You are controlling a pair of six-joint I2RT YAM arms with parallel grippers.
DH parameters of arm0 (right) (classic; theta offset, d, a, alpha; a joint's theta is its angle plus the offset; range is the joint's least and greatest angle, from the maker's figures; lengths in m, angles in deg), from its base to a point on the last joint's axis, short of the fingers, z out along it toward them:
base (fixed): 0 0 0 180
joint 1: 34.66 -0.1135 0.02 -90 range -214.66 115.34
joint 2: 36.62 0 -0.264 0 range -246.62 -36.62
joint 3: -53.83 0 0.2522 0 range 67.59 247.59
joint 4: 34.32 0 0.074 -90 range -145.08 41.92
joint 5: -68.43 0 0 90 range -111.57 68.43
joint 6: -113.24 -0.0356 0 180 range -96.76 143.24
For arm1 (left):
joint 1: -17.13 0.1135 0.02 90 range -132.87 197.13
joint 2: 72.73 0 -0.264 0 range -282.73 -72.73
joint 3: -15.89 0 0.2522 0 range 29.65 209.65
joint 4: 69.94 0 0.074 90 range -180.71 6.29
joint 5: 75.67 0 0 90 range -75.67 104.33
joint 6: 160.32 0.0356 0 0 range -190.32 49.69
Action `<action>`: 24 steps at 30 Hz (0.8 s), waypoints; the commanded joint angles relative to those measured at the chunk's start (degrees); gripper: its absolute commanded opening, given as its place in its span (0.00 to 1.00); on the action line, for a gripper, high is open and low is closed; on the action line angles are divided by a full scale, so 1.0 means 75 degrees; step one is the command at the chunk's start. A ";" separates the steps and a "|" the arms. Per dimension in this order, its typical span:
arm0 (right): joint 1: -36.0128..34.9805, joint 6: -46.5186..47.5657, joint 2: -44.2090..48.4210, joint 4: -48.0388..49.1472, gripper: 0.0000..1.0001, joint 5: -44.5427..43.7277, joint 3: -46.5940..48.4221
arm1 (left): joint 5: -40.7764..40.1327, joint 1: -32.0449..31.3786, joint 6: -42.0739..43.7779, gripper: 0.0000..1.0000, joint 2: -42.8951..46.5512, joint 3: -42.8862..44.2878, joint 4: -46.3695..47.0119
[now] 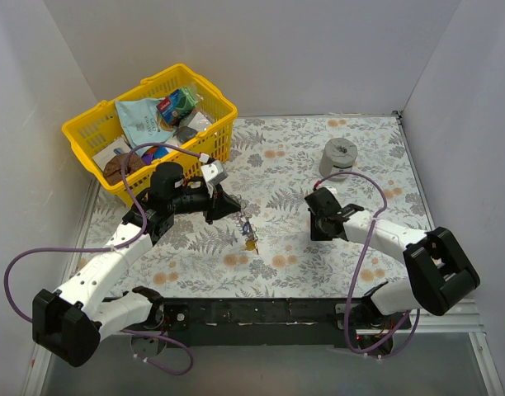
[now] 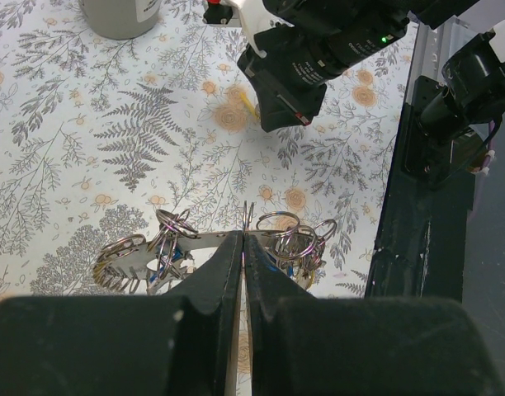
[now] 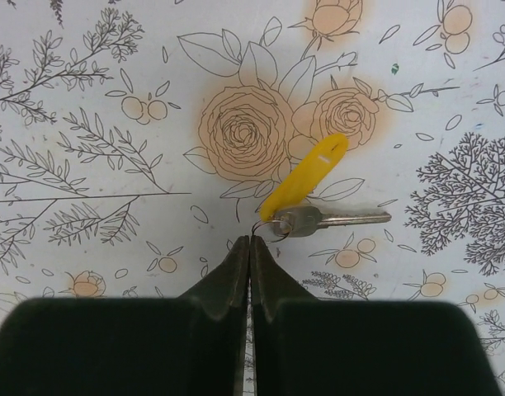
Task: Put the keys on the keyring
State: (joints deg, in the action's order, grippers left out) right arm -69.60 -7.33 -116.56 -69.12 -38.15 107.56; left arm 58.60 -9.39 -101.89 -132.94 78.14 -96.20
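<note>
The left gripper (image 1: 224,208) is reaching out over the middle of the flowered table (image 1: 302,272), and from overhead I am seeing the keyring (image 1: 246,229) trailing off its tip toward the near right, with a touch of blue and yellow among its keys. The left wrist camera is giving the detail. Its black fingers (image 2: 211,272) are pressed together, clamped on the keyring, with a thin wire sticking up from between them. The toothed silver rim of the keyring (image 2: 125,262) is lying to the left of the tips. A cluster of small split rings (image 2: 279,223) is sitting to the right.

The right gripper (image 1: 318,224) is hanging over the cloth, right of the keyring and well apart from it. Its body is hiding what lies under it from the overhead view. Only its own camera is showing the loose key (image 3: 339,219), silver and flat on the cloth, with a yellow tag (image 3: 306,177) angling away from it. The right gripper's fingers (image 3: 224,276) are closed together, and the key's small wire ring (image 3: 267,229) is touching their tip. I cannot tell whether it is pinched.

The left wrist view is also catching the right gripper (image 2: 287,111) and a sliver of the yellow tag (image 2: 251,103) beside it.

A grey roll (image 1: 339,157) is standing at the far right. A yellow basket (image 1: 87,132) of packets is sitting at the far left.
</note>
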 commanded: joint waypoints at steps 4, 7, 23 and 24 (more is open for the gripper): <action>0.0018 0.0583 0.0638 0.0191 0.01 0.0370 0.0296 | 0.0050 0.0021 0.0026 0.00 0.0293 0.0074 0.0130; 0.0018 0.0654 0.0814 0.0262 0.01 0.0324 0.0273 | 0.0062 0.0021 0.0026 0.00 0.0293 0.0074 0.0130; 0.0123 0.0513 -0.0227 -0.0453 0.55 -0.0367 0.0706 | 0.0097 0.0021 0.0026 0.00 0.0281 0.0097 0.0119; 0.0135 0.0513 -0.0332 -0.0453 0.55 -0.0379 0.0718 | 0.0086 0.0021 0.0026 0.00 0.0281 0.0086 0.0119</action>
State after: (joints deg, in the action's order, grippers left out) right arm -68.84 -3.55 -117.48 -71.54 -39.18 110.27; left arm 58.62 -9.39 -101.89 -132.94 78.14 -96.20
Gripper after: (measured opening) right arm 0.540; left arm 0.018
